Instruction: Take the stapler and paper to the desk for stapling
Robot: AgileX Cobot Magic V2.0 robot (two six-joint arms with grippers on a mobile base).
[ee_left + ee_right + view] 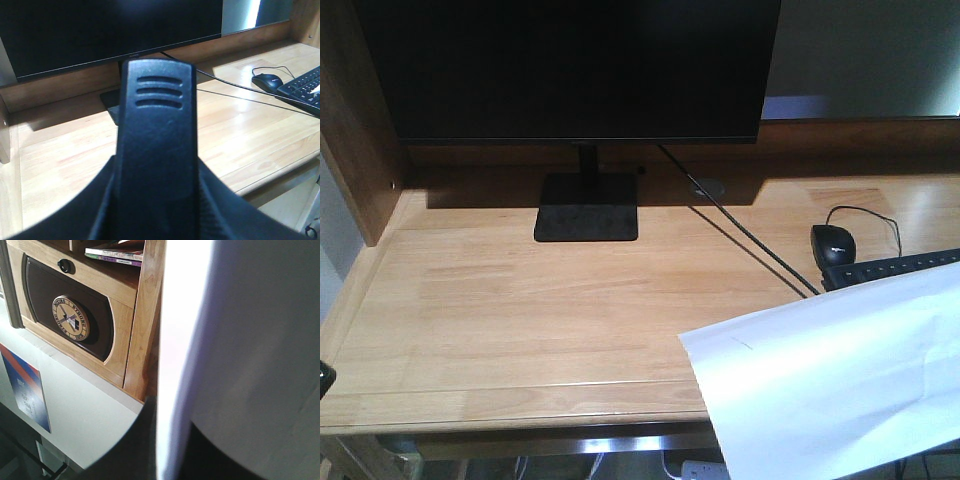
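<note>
White paper point(840, 370), likely floppy and crease-prone, hangs pinched near one edge in my right fingers point(131, 452) over the near-right edge of the tabletop point(520, 310), while my left fingers point(102, 217) clamp the rigid, probably heavier black stapler point(157, 145) by its sides, clear above the left part.

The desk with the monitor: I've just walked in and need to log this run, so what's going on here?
Each arm holds one item at the desk. The left gripper appears closed on the black stapler, held off the surface and facing the monitor. The right gripper holds the white paper raised over the desk's front right corner, hiding part of the keyboard beside the mouse. Neither item is set down yet.
</note>
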